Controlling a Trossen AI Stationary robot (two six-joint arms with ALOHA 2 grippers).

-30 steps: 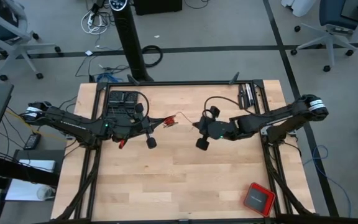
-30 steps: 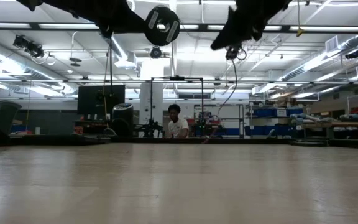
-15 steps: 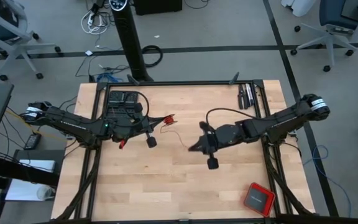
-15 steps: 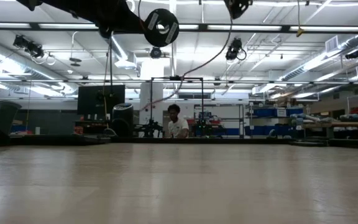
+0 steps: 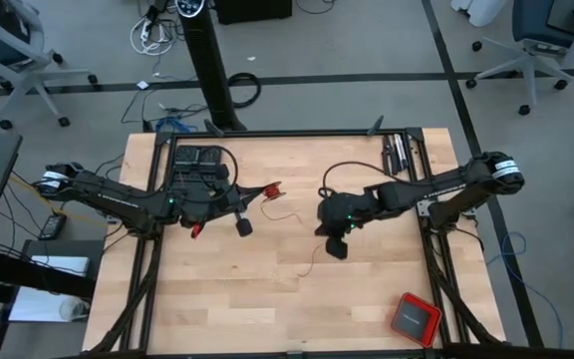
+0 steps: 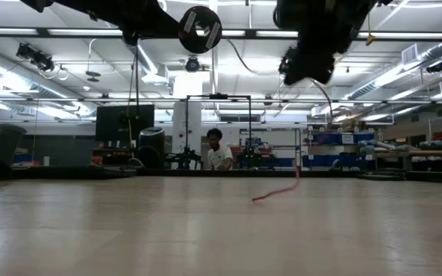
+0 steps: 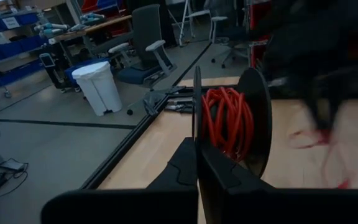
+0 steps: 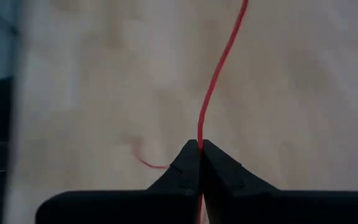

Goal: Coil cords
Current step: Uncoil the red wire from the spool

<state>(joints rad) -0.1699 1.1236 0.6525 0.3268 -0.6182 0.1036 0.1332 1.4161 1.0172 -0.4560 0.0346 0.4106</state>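
A black spool (image 7: 241,118) wound with the thin red cord (image 7: 227,119) is held above the table's middle left, with my left gripper (image 7: 197,144) shut on it; the high view shows the same gripper (image 5: 256,194). From the spool the cord runs slack toward my right gripper (image 8: 199,144), which is shut on it. That gripper tilts downward over the table's middle in the high view (image 5: 323,223). A loose stretch of the cord (image 6: 276,192) lies on the wood. My left gripper pinches one thin round flange of the spool at its rim (image 7: 197,127) between its two fingers, coming nearly level from the table's left. The spool is lifted clear of the table, its flanges upright. My right gripper pinches a single strand of the red cord (image 8: 200,134) between its two fingertips, slanting down from the table's right. The cord runs on past the fingertips over the wood, slack, and its loose part rests on the table.
A red square box (image 5: 414,317) lies near the table's near right corner. A black device (image 5: 197,160) sits at the far left and dark tools (image 5: 399,152) at the far right. A person (image 6: 217,153) sits in the room beyond.
My right gripper has drawn away from the spool toward the table's near edge, then tipped downward and sunk, staying shut on the cord. The cord, first stretched between spool and gripper, now hangs slack, and a loose stretch has dropped onto the table.
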